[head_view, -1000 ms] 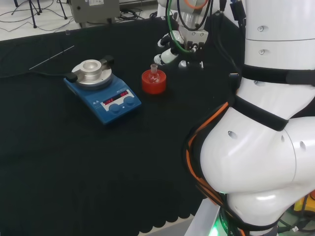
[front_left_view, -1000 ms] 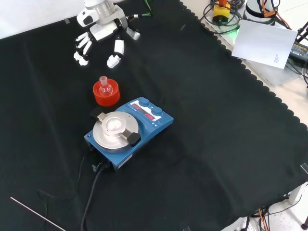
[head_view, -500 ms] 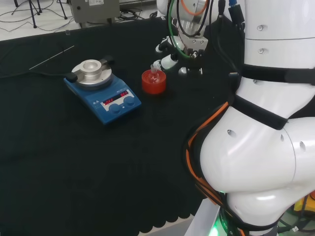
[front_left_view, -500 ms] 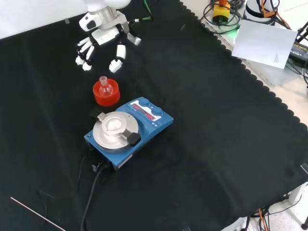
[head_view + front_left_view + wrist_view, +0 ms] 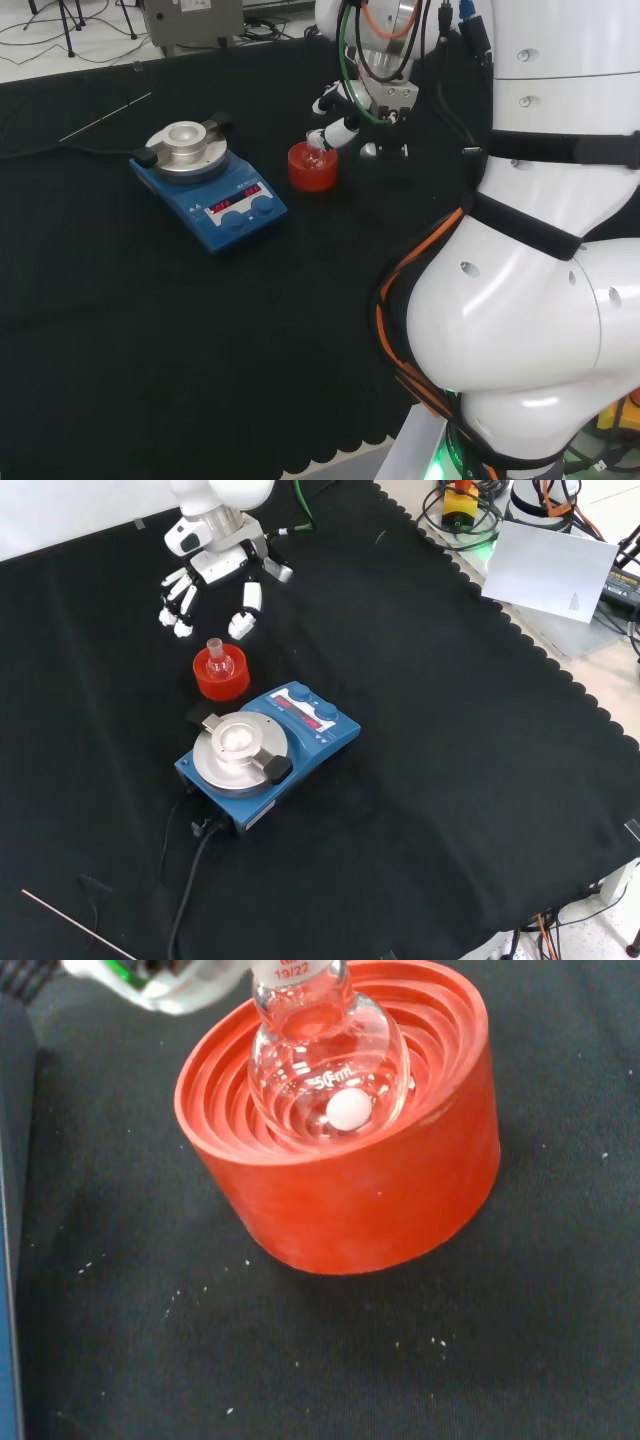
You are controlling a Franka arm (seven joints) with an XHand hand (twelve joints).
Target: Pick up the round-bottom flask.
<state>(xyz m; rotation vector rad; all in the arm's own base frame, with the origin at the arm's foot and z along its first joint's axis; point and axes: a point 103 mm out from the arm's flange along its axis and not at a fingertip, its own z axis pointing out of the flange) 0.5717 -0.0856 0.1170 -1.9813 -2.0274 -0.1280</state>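
A small clear round-bottom flask (image 5: 325,1065) sits upright in a red ribbed ring stand (image 5: 380,1190), with a small white oval piece inside its bulb. In the front view the flask (image 5: 216,658) and its stand (image 5: 221,681) lie just below the hand (image 5: 215,568), whose fingers (image 5: 241,622) point down and spread, a short way above the flask's neck, touching nothing. In the head view the hand (image 5: 345,105) hovers at the right of the flask (image 5: 316,145) on its stand (image 5: 312,170). The hand is open.
A blue hotplate stirrer (image 5: 262,750) with a round metal top stands close in front of the stand in the front view; its cable (image 5: 190,880) runs toward the near edge. A thin rod (image 5: 70,925) lies at the lower left. The arm's white links (image 5: 530,250) take up the head view's right.
The hand has come down and nearer to the flask over the last second, its fingertips now close above the neck. Flask, stand and stirrer have not moved.
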